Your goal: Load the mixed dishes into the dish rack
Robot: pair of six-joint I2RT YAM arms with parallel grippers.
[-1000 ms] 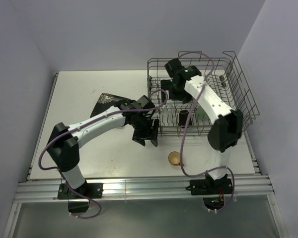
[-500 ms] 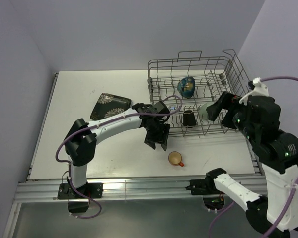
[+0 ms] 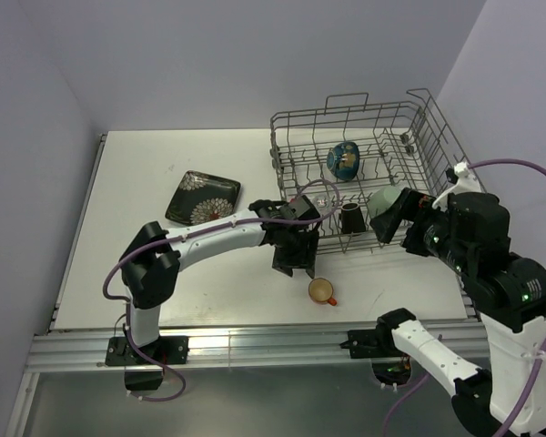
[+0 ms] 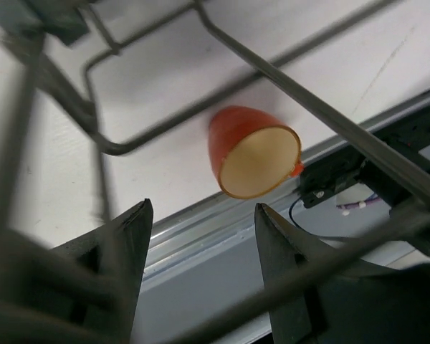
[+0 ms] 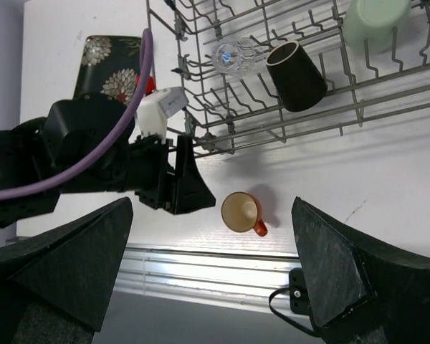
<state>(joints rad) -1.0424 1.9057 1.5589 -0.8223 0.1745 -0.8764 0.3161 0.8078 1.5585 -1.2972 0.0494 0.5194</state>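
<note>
The left gripper (image 4: 203, 206) has its two black, wedge-shaped fingers spread apart with nothing between them. It hangs low over the white table (image 3: 164, 291), just outside the near wall of the dish rack (image 3: 364, 114). Past its tips, close but not touching, the small orange mug (image 4: 254, 150) stands on the table. It is a smooth tapered cone with a cream inside and a small handle.

The right gripper (image 5: 212, 202) is also spread wide and empty, held high beside the rack's right end and looking down on it.

The rack is a grey wire basket with thin upright tines and tall sides. Inside it, the glossy dark-blue bowl (image 3: 343, 160) stands on edge towards the far side. The dark brown mug (image 5: 295, 75), tapered and matte, lies tilted on the tines at the near side. The small clear glass (image 5: 233, 56) sits just left of it, and the pale green cup (image 5: 376, 21) is further right.

The dark square plate (image 3: 203, 197), with white flower patterns, lies flat on the table left of the rack.
</note>
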